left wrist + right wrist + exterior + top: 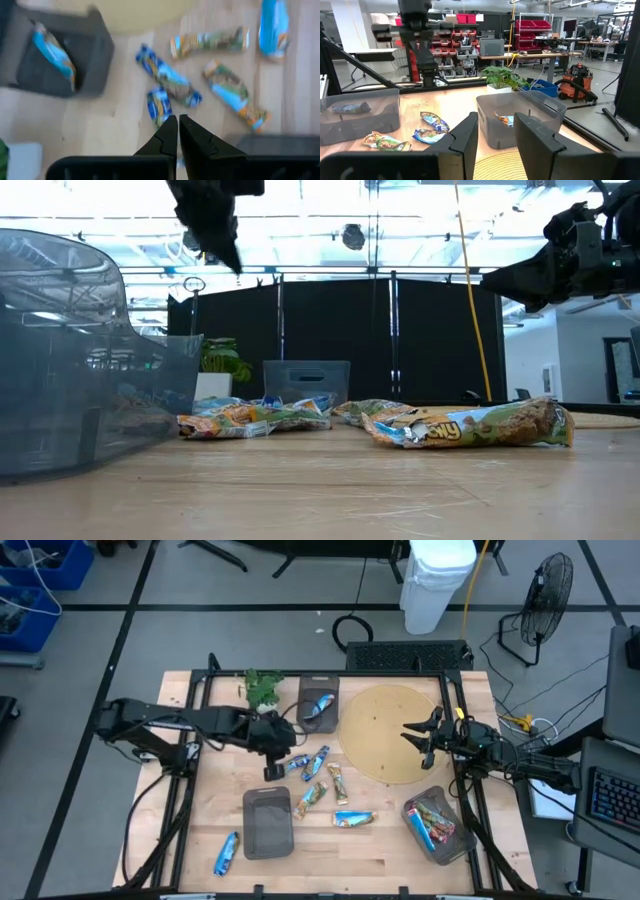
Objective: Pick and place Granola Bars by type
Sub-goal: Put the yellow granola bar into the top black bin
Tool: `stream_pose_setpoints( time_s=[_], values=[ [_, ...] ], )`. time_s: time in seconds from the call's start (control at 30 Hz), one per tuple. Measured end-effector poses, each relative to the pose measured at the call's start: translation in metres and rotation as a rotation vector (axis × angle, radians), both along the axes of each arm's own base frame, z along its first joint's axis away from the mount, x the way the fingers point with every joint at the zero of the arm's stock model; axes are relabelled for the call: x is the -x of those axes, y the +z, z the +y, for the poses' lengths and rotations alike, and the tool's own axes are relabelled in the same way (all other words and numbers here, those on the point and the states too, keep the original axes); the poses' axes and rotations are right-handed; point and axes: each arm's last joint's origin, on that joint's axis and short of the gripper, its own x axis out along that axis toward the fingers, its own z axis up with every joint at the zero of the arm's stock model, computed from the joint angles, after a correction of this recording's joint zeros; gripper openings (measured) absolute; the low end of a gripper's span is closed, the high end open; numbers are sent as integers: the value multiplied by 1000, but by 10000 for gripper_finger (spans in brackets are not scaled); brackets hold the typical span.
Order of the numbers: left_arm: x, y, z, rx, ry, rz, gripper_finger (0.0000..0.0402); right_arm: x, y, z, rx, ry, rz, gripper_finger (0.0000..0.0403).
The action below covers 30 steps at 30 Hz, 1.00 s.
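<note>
Sorting is partly done: the dark grey plastic bins [437,825] hold some shiny wrapped granola bars [318,782] (most remain loose). Left gripper [177,125] is pressed together, empty; right gripper [496,131] is spread, waiting.

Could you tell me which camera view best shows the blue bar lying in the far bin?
The left wrist view: the blue bar lies unobstructed in the bin. The high view shows it small; the right wrist view glimpses it through the wall; the low view hides it.

1. You see Granola Bars [327,782] in bright blue wrappers and in tan-green wrappers.
2. The bins [268,823] are dark grey.
3. The surface [390,845] is pale wood; its round disc [385,730] is tan.
4. The plant [263,686] is green.
</note>
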Motion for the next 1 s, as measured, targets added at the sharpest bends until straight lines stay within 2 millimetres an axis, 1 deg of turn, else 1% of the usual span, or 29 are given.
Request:
stream_pose_setpoints(
  time_s=[0.13,0.23,0.47,0.6,0.73,0.83,1.0],
  values=[
    [-7,-17,0,10,-1,90,8,0,0,0,0,0,0,116],
    [-13,-28,0,27,23,134,6,0,0,0,0,0,0,116],
    [-30,-55,-4,118,3,211,44,0,0,0,0,0,0,116],
    [-39,-77,-4,129,17,288,59,0,0,0,0,0,0,116],
    [-45,-93,-4,123,13,339,72,0,0,0,0,0,0,116],
    [-47,-99,-4,95,23,359,84,0,0,0,0,0,0,116],
    [-48,-101,-1,27,52,357,106,0,0,0,0,0,0,116]
  ],
)
